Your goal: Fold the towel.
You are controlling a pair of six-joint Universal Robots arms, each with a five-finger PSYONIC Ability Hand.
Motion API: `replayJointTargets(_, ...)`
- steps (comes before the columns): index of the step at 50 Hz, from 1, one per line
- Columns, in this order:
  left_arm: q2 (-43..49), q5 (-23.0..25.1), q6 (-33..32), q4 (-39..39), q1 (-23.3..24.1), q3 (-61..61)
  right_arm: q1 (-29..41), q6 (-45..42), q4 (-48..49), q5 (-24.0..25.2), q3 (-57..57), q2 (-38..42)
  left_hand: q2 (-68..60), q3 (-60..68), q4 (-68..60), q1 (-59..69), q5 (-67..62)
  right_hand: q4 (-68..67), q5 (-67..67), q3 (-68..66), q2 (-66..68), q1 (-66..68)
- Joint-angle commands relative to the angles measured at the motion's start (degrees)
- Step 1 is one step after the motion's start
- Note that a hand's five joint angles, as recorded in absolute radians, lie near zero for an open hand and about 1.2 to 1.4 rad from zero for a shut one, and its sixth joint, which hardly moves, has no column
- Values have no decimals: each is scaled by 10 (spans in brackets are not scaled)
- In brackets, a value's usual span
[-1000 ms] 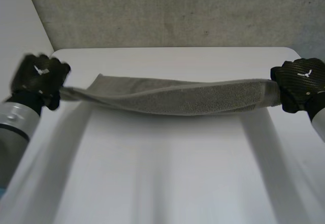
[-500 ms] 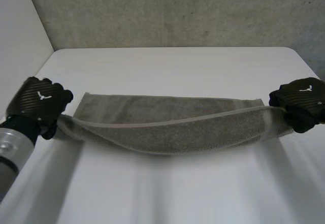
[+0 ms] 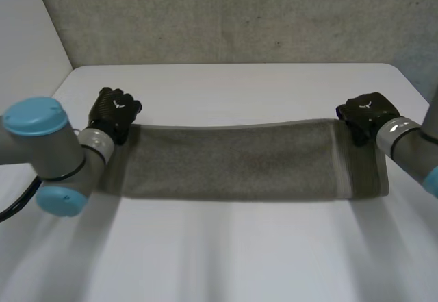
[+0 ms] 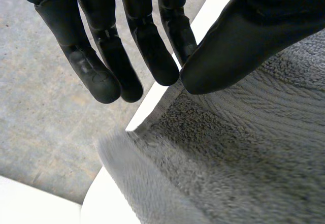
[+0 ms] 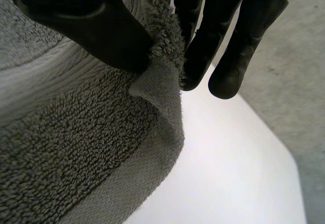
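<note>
A grey towel is lying folded on the white table, the left hand and right hand each pinching a far corner between thumb and fingers.

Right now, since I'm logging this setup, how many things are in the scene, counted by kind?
towel: 1
hands: 2, the left hand and the right hand
table: 1
total: 4
</note>
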State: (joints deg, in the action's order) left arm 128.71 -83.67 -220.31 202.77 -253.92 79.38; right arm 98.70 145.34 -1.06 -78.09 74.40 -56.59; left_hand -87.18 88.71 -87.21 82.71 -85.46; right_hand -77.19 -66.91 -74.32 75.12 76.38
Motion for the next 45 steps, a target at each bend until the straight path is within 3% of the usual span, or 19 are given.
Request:
replayJointTargets(1, 79, -23, 0, -3, 16, -103, 11, 6, 100, -42, -5, 39, 72, -87, 72, -27, 155, -28, -31, -57, 49, 36)
replayJointTargets(4, 100, -48, 1, -4, 18, -130, 13, 4, 106, -44, -15, 55, 72, -87, 72, -27, 155, -28, -31, -57, 49, 36)
replayJointTargets(6, 108, -57, 1, -4, 19, -135, 13, 3, 106, -45, -20, 63, 72, -87, 72, -27, 155, 40, 37, 12, -20, -32)
replayJointTargets(7, 112, -62, 0, -4, 23, -138, 14, 0, 106, -48, -22, 70, 123, -138, 124, -78, 206, 365, 362, 336, -344, -357)
replayJointTargets(8, 116, -64, -1, -4, 29, -137, 15, -1, 106, -51, -22, 75, 408, -424, 409, -364, 491, 590, 587, 561, -569, -582)
replayJointTargets(9, 116, -64, -1, -4, 29, -137, 15, -1, 106, -51, -22, 75, 411, -427, 412, -367, 494, 592, 589, 563, -571, -584)
replayJointTargets(10, 117, -67, -1, -4, 34, -136, 16, -1, 106, -52, -22, 78, 643, -658, 643, -598, 726, 672, 669, 643, -651, -664)
replayJointTargets(11, 117, -67, -1, -4, 39, -136, 16, 0, 106, -54, -22, 79, 772, -787, 772, -727, 855, 672, 669, 643, -651, -664)
replayJointTargets(22, 88, -79, 3, -17, 48, -133, 16, 7, 105, -54, -9, 47, 772, -787, 772, -727, 855, 672, 669, 643, -651, -664)
replayJointTargets(30, -2, -79, 88, -29, 41, -69, 7, 39, 103, -46, 44, -66, 770, -785, 770, -725, 852, 672, 669, 643, -651, -664)
replayJointTargets(35, -89, -20, 165, -28, 33, 44, 7, 71, 73, -41, 100, -134, 770, -785, 770, -725, 852, 672, 669, 643, -651, -664)
replayJointTargets(40, -157, 39, 212, -21, 12, 138, -1, 74, 3, -21, 134, -145, 770, -785, 770, -725, 852, 641, 638, 612, -620, -633)
replayJointTargets(45, -207, 65, 263, -9, -13, 211, -32, 74, -22, 14, 187, -146, 770, -785, 770, -725, 852, 567, 564, 538, -546, -559)
